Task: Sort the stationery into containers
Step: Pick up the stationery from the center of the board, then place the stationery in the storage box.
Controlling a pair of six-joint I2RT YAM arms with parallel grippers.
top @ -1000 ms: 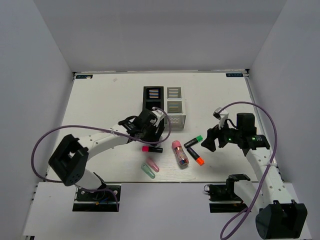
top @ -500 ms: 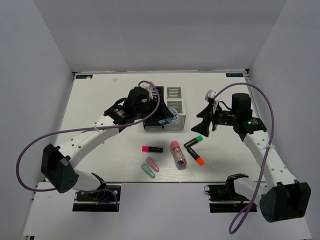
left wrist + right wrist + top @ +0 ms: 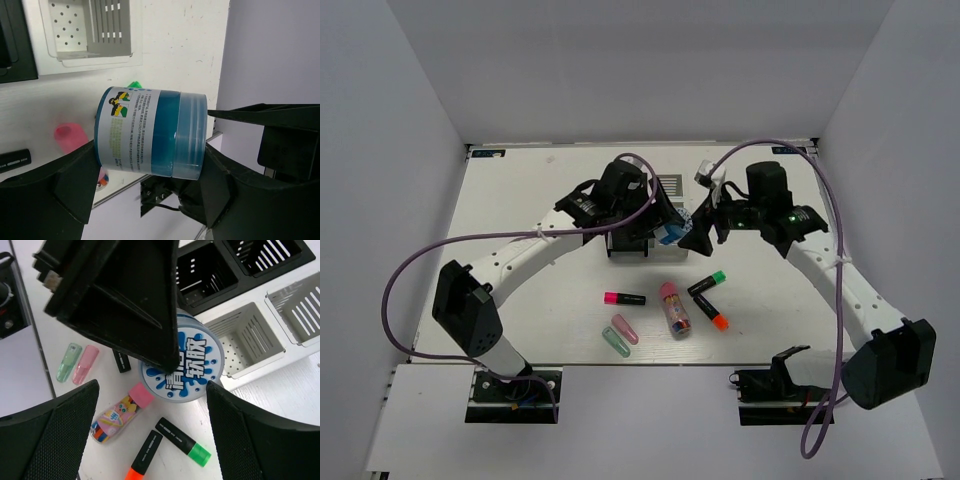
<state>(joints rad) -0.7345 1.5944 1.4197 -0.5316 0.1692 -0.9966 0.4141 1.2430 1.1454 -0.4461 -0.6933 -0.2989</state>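
My left gripper (image 3: pixel 663 228) is shut on the blue round jar (image 3: pixel 672 237), holding it in the air beside the white box (image 3: pixel 667 184). In the left wrist view the jar (image 3: pixel 150 132) sits between my two black fingers (image 3: pixel 75 185). My right gripper (image 3: pixel 698 240) is open, just right of the jar and not touching it. The right wrist view shows the jar's printed lid (image 3: pixel 187 367) ahead of my open right gripper (image 3: pixel 150 435). The black box (image 3: pixel 625 248) is mostly hidden under my left arm. Markers with pink (image 3: pixel 624 298), green (image 3: pixel 706 283) and orange (image 3: pixel 712 313) caps lie on the table.
The pink clear tube (image 3: pixel 677 309) lies between the markers. The pink capsule (image 3: pixel 625 329) and green capsule (image 3: pixel 615 341) lie near the front edge. The white box's perforated floor (image 3: pixel 240 342) and the black box (image 3: pixel 210 275) show in the right wrist view. Grey walls enclose the table.
My left gripper has carried the blue jar rightward and up from in front of the black box toward the white box. My right gripper has moved up and left, close to the jar.
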